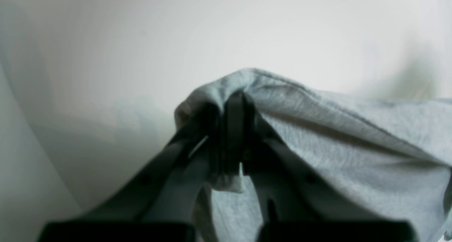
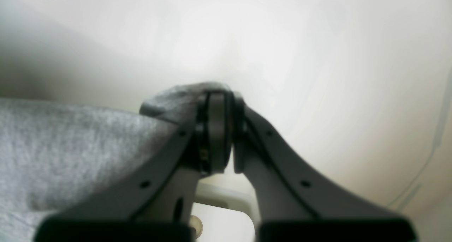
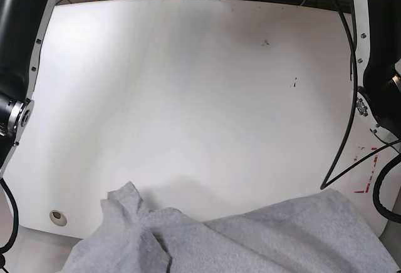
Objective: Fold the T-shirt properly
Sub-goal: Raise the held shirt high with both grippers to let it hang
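Heather-grey soft cotton T-shirt [image 3: 250,238] hangs bunched across the near edge of the white table [image 3: 188,97]. Left gripper [image 1: 233,129] is pinched closed on a raised fold of it; right gripper [image 2: 220,129] likewise clamps another bunched edge.

Gripper [image 2: 224,129]: the two grey jaws are squeezed together on cloth.
Shirt [image 2: 70,146]: grey and fuzzy, a bit of it is pinched at the jaw tips and the rest spreads out to the left.
Table [image 2: 317,58]: white and blurry, far behind the gripper.
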You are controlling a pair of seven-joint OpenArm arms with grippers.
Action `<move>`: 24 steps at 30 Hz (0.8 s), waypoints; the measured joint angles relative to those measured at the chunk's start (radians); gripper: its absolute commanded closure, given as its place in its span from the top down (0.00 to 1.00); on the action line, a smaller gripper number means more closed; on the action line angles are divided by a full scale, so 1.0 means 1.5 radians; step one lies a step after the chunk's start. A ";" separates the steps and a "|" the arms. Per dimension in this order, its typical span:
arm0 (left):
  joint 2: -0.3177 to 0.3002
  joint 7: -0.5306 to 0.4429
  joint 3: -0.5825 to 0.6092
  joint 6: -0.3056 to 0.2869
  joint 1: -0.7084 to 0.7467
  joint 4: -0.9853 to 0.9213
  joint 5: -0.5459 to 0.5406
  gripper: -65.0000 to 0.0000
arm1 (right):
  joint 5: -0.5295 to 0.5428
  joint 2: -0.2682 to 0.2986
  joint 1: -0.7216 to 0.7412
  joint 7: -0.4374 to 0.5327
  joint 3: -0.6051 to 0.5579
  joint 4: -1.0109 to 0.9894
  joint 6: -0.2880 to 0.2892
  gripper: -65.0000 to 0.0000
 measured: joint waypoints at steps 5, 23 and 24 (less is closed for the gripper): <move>0.001 -0.002 0.003 -0.001 -0.001 -0.014 -0.001 0.00 | -0.001 0.007 -0.001 0.000 0.001 0.000 -0.001 0.01; 0.002 0.004 0.002 -0.005 0.175 -0.008 -0.003 0.00 | 0.006 0.024 -0.259 -0.007 0.105 0.089 0.000 0.01; -0.001 0.005 0.002 -0.003 0.192 0.000 -0.001 0.00 | 0.005 0.024 -0.280 -0.008 0.107 0.101 0.000 0.01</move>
